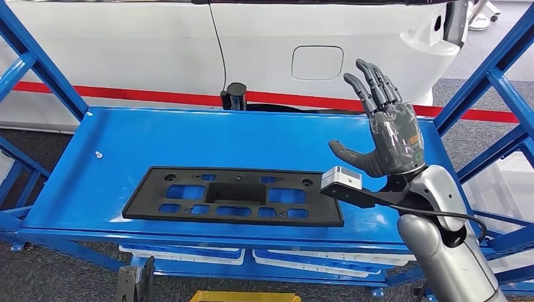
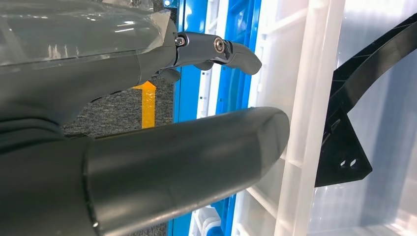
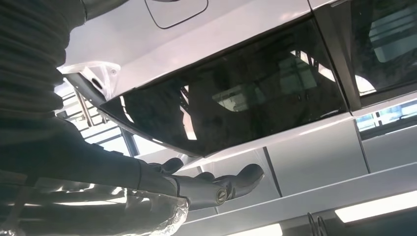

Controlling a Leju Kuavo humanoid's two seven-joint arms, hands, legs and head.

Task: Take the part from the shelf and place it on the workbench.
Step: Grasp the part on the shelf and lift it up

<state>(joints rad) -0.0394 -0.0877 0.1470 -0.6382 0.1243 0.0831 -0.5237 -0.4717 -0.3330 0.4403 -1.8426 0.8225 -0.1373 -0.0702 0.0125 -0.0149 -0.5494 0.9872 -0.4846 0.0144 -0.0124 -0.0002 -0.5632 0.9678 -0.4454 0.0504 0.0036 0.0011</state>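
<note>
Right hand (image 1: 391, 135) raised, fingers spread, empty, beside the flat black perforated plastic part (image 1: 234, 196) lying on the blue metal shelf (image 1: 113, 145); risk: thin flat edge slipping from the fingers at pickup.

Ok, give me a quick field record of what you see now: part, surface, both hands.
part: black plastic panel with cutouts, lying flat
surface: blue shelf top, part near its front edge
right hand: raised above the shelf's right end, fingers spread, holding nothing, clear of the part
left hand: low beside white bins, holding nothing
background: white car body
</note>
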